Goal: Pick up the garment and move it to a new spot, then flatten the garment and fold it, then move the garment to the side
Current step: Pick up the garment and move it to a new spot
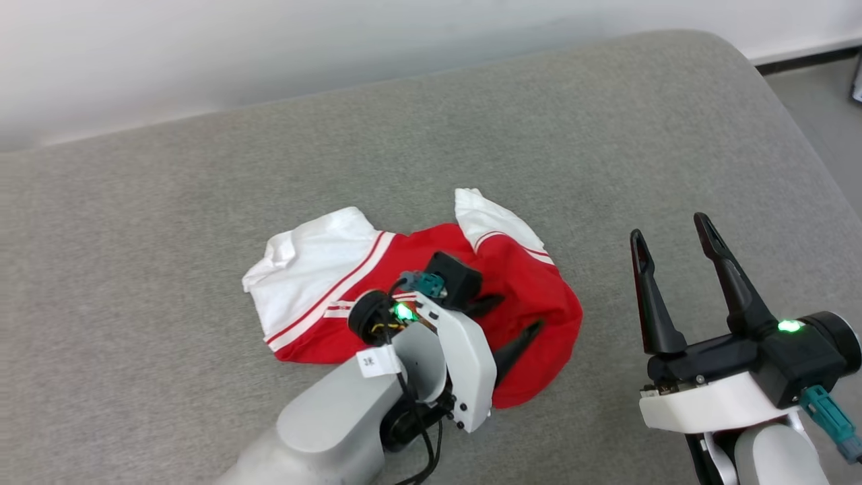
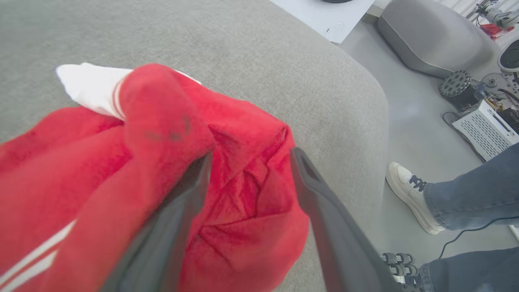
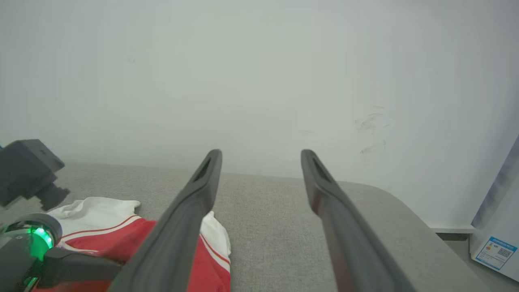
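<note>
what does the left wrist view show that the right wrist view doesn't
Left wrist view, not the right wrist view: a person's white shoe and jeans leg on the floor, plus a white vented box.
Right wrist view, not the left wrist view: the white wall, a blue label at the lower right, and the right gripper, open and empty.
Both: the red and white shirt lying crumpled on the grey cushion, and part of the left gripper, open over the shirt.

Black-fingered right tool (image 1: pixel 669 228); grey forearm (image 1: pixel 330 421), label (image 1: pixel 377 362) perhaps numbered.
</note>
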{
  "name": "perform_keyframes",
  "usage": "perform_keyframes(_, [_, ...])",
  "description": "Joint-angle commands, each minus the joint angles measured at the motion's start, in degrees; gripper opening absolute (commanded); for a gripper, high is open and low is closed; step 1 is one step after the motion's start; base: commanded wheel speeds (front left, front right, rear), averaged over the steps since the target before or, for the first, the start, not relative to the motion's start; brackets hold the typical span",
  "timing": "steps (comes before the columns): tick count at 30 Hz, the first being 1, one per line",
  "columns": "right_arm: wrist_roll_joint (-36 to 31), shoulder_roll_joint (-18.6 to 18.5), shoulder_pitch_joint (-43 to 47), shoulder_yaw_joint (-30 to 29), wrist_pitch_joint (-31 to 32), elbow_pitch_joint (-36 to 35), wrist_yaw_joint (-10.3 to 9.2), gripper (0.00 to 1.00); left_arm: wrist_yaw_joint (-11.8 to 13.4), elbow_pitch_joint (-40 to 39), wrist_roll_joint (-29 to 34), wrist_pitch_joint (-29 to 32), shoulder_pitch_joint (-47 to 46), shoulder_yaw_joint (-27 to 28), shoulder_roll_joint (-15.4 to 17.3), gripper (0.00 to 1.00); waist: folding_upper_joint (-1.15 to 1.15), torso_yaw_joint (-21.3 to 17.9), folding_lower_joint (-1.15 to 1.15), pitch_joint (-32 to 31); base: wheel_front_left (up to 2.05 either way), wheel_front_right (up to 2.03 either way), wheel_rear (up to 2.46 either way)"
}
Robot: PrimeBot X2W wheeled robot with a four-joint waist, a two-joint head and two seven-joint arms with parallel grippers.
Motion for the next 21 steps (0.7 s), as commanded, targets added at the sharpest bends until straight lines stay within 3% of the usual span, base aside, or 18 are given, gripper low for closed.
perform_keyframes(1, [0.01, 0.09, 0.83, -0.18, -0.14, 0.22, -0.02, 1.0, -0.05, -0.4, -0.31, -1.22, -0.99, 0.07, 0.62, 1.0, 0.0, 1.3, 0.0, -1.15, 0.0, 0.0, 0.0])
perform_keyframes(8, [-0.72, 0.08, 2.09, -1.12, -0.14, 0.63, -0.02, 1.0, 1.01, -4.06, -1.02, -9.88, -1.85, 5.38, 4.06, 1.0, 0.0, 5.28, 0.0, -4.64, 0.0, 0.0, 0.0])
perform_keyframes(16, [-1.52, 0.09, 3.34, -2.15, -0.14, 0.45, -0.02, 1.0, 7.8, -9.09, 4.26, -21.31, 1.04, 15.32, 14.26, 1.0, 0.0, 9.11, 0.0, -6.56, 0.0, 0.0, 0.0])
perform_keyframes(19, [-1.71, 0.08, 3.57, -2.4, -0.14, 0.25, -0.02, 1.0, 10.68, -14.29, 7.59, -21.94, 5.38, 21.64, 16.9, 1.0, 0.0, 9.89, 0.0, -6.59, 0.0, 0.0, 0.0])
perform_keyframes(20, [-1.69, 0.08, 3.68, -2.7, -0.14, -0.09, -0.02, 1.0, 12.62, -21.36, 12.3, -21.87, 13.44, 29.31, 17.73, 1.0, 0.0, 10.43, 0.0, -6.51, 0.0, 0.0, 0.0])
perform_keyframes(21, [-1.65, 0.09, 3.68, -2.77, -0.13, -0.17, -0.02, 1.0, 12.85, -23.47, 13.82, -21.88, 16.32, 31.19, 17.59, 1.0, 0.0, 10.56, 0.0, -6.51, 0.0, 0.0, 0.0])
